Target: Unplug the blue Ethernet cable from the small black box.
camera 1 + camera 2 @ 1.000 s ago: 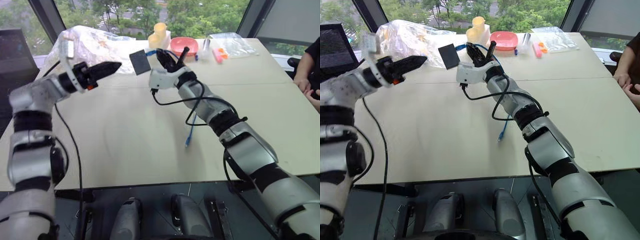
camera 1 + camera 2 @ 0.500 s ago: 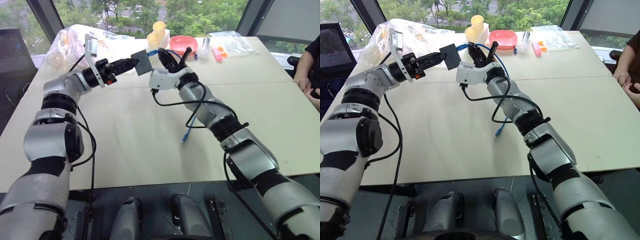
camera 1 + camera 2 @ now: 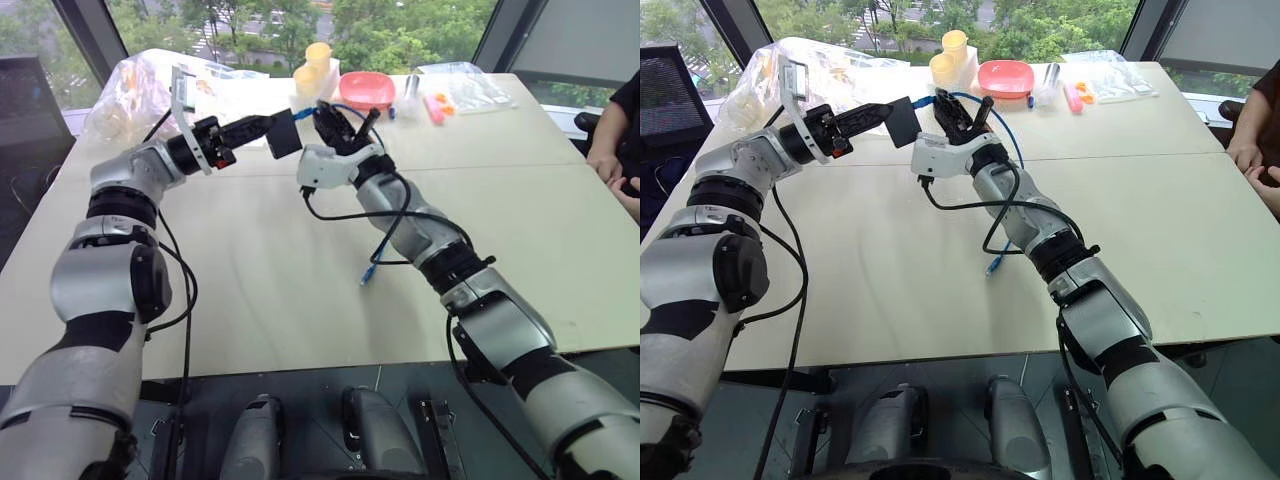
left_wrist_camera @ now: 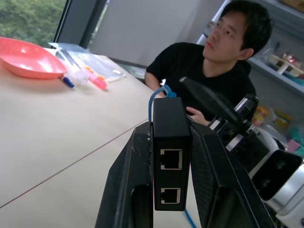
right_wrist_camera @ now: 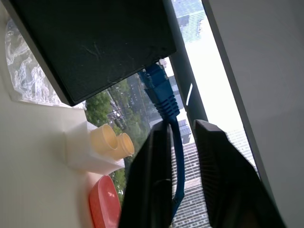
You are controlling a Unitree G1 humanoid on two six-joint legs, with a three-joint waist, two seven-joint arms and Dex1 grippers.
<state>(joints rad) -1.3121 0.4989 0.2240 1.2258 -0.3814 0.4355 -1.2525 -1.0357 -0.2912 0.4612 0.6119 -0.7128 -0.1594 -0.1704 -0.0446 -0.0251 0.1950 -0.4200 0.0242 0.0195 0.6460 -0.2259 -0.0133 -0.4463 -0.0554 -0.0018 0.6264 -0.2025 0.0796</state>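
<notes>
From the head cameras, the small black box [image 3: 284, 133] hangs in mid-air above the far part of the table [image 3: 300, 290], pinched at one edge by the left gripper [image 3: 262, 125]. The right gripper [image 3: 338, 113] sits just beside the box's other side, where the blue Ethernet cable [image 3: 1006, 196] comes out, arcs over that arm and drops until its free plug lies on the tabletop. The step in hand looks like the hand-over into the pull: box braced on one side, cable end on the other.

The left wrist view settles the left hand: both fingers [image 4: 128, 185] are clamped flat on the box, its two empty ports face the camera, and the blue cord shows at the far end, so it looks plugged in.

In the right wrist view, the cable's blue boot goes into the box's edge, and the cord runs down between the right fingers [image 5: 152, 180]. They stand a little apart; the left one lies against the cord, the other is clear of it.

Next, the right hand probably needs to close up near the boot, likely press the latch, and draw straight out.

Behind stand yellow cups [image 3: 315, 68], a red plate [image 3: 367, 90] and plastic bags [image 3: 160, 85]; a seated person [image 4: 209, 61] is at the table's right edge, well apart. Nothing blocks the pull.
</notes>
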